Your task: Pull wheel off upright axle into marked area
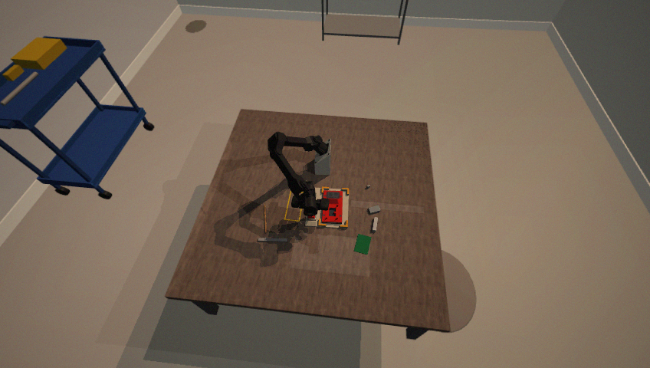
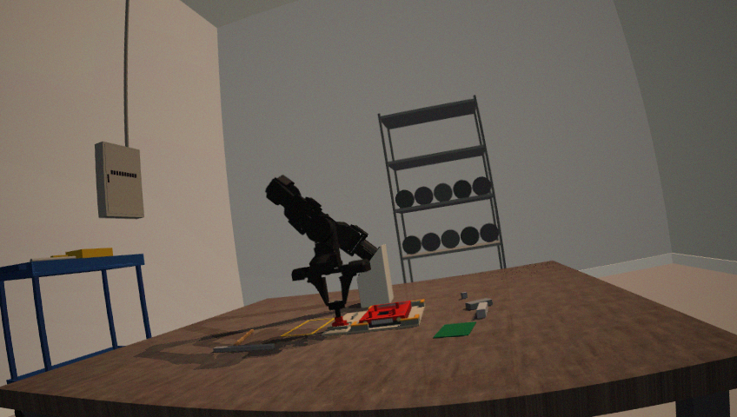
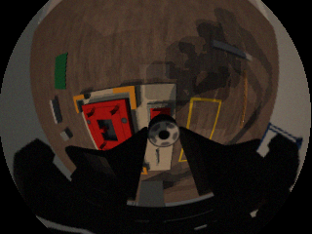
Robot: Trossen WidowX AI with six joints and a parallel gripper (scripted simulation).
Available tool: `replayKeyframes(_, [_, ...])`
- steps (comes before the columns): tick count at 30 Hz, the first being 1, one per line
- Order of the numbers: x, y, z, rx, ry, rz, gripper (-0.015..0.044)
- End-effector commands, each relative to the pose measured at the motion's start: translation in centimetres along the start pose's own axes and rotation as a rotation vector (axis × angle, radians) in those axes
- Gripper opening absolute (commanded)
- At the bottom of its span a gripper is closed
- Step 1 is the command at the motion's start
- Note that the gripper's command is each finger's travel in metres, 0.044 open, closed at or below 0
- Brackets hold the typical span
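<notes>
From my station I read the end effector as clamped on the wheel, fingers held partway apart by it. In the wrist view the wheel sits between the two dark fingers, a small grey disc seen nearly face-on, directly over the pale base plate with its red mount. In the exterior view the fingertips hang just above that red piece, so I judge the wheel is lifted most or all of the way up the axle; the axle itself I cannot make out.

The wheel looks like a rigid, compact part, light for this arm, with a smooth round rim (the sort of shape that can roll or pivot between flat pads if the grip is off-centre). The right hold is across its diameter, pads on opposite sides of the rim, which is how it appears to sit now. I would keep the pull straight up until it is free, since any tilt could bind the bore on the axle.

The marked area, a yellow outline on the table, lies just beside the base plate on the arm's side.
</notes>
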State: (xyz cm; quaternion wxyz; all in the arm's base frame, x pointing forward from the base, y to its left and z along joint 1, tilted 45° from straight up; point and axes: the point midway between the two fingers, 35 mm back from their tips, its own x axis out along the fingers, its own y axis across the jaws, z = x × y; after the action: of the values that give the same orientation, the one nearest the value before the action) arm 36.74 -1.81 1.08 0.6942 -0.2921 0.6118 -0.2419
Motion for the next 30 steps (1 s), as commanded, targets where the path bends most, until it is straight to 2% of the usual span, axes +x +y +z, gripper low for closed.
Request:
replayKeyframes(1, [-0.20,-0.08,0.05,0.004,-0.001,-0.001,0.0000])
replayKeyframes(30, [-1.16,-0.07,0.03,0.002,-0.001,-0.002,0.0000])
